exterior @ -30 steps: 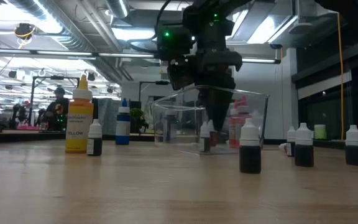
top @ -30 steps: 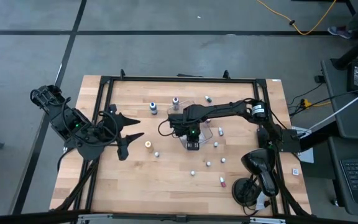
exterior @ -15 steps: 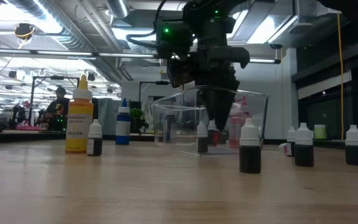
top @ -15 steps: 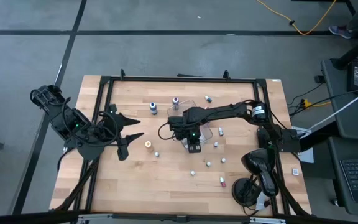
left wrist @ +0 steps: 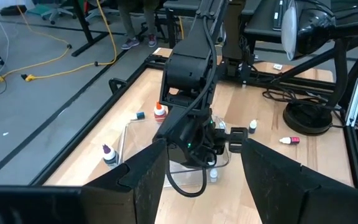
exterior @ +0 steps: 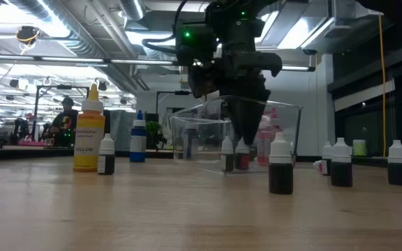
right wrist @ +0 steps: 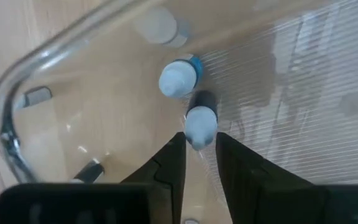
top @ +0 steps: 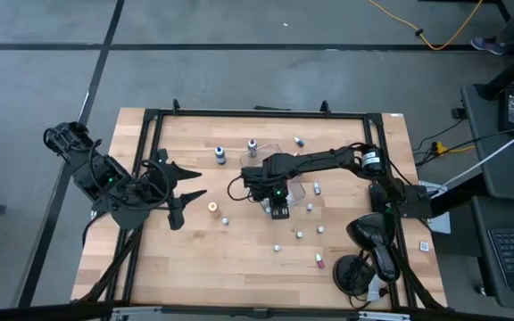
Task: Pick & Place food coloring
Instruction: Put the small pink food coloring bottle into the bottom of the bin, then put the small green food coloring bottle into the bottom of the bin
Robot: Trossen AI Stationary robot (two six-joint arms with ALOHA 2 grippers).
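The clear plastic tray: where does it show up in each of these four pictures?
High view: clear plastic tray at table centre, mostly under the right gripper.
Low view: centre, behind the small bottles.
Left wrist view: lower middle, beneath the far arm.
Right wrist view: its rim curves across the picture.
Shared landmark: the right gripper reaching down into it.

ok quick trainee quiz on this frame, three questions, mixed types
1. True or false: the left gripper holds a bottle.
2. Which gripper is at the clear tray? A) left gripper B) right gripper
3. What word is printed on the tall yellow bottle?

Key: 1 false, it is open and empty, parked at the table's left edge; 2 B; 3 YELLOW.
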